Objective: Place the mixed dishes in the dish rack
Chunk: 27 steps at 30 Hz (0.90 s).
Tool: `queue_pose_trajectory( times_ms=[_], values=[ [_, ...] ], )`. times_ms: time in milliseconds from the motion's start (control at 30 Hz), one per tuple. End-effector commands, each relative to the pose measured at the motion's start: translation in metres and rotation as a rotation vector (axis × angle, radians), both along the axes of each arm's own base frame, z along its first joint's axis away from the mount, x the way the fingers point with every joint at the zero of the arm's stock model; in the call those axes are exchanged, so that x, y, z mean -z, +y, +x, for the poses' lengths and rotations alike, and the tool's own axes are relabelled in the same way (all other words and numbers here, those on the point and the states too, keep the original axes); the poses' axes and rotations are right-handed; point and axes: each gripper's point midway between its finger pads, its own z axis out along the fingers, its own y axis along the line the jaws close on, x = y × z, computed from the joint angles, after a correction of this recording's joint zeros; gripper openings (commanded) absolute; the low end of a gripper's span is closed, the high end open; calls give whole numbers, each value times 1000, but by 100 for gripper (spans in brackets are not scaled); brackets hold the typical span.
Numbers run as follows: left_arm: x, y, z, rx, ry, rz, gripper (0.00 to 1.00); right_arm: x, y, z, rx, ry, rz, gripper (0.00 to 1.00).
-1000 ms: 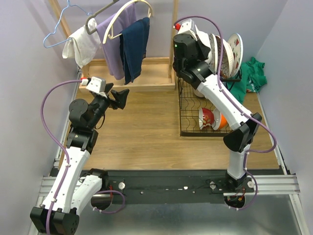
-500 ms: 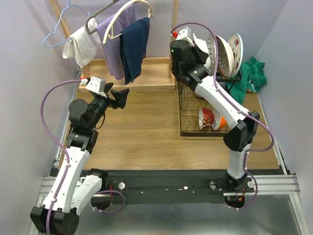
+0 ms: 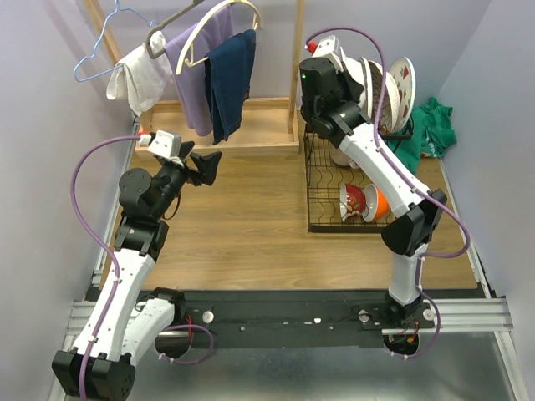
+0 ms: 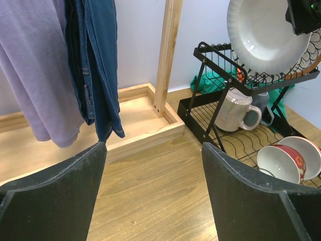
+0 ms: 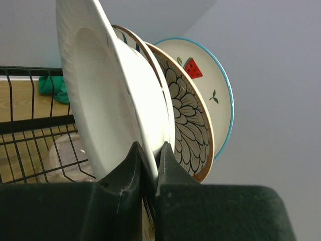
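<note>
Right jaws clamping plain white plate [image 5: 108,100], watermelon plate [image 5: 216,95] behind

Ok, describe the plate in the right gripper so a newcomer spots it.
The black wire dish rack at the right of the table holds upright plates on top. The leftmost plate, in the right gripper, is plain white; its neighbours show dark petals and a watermelon slice.

Bowls [image 3: 365,203] below plates [image 3: 399,83] in rack [image 3: 324,188]
</note>
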Motion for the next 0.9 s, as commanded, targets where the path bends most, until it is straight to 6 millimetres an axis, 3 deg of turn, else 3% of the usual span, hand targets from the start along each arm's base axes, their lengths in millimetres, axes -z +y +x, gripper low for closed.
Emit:
queue_pose_trajectory(
  times_ms=[0, 300, 367, 467, 500, 867],
  values=[
    [2, -1, 3, 11, -8, -2, 87, -9, -12, -6, 73, -56, 31, 1],
    [4, -1, 4, 9, 4, 16, 88, 28, 1, 6, 52, 24, 40, 2],
    [6, -1, 4, 7, 9, 17, 88, 28, 1, 6, 45, 28, 42, 20],
    [5, -1, 6, 8, 8, 9, 88, 20, 3, 6, 16, 25, 57, 45],
    [4, -1, 6, 7, 4, 7, 88, 13, 3, 4, 3, 15, 70, 48],
    [2, -6, 9, 36, 6, -19, 88, -20, 30, -20, -183, 34, 71, 56]
  ],
)
